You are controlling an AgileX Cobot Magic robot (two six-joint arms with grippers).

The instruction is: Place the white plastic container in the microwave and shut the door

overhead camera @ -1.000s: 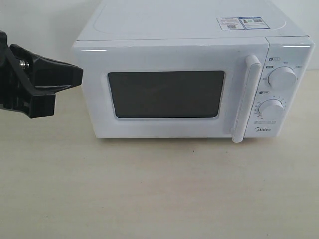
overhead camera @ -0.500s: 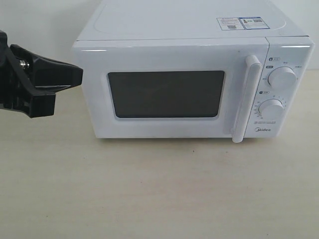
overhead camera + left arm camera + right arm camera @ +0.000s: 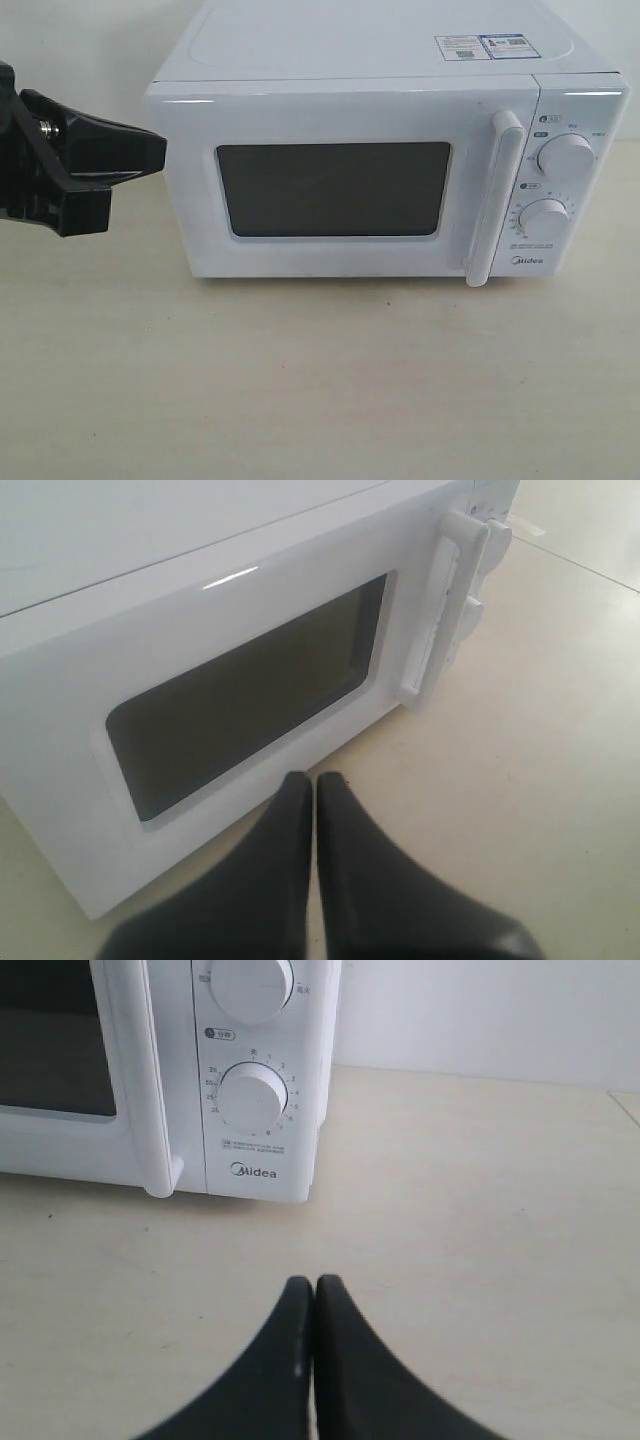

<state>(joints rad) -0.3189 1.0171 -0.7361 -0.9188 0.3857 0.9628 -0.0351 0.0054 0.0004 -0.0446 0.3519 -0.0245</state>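
a pale cream surface (image 3: 320, 400) with a faint mottled grain fills the lower part of the exterior view. one tiny dark speck (image 3: 388, 302) sits on it, near the middle. behind, a plain white wall (image 3: 480, 1010) meets the surface's far edge. in the left wrist view a thin seam (image 3: 585, 567) crosses the surface.

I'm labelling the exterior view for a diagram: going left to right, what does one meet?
left pincer → door window → door handle → upper dial, stacked above lower dial
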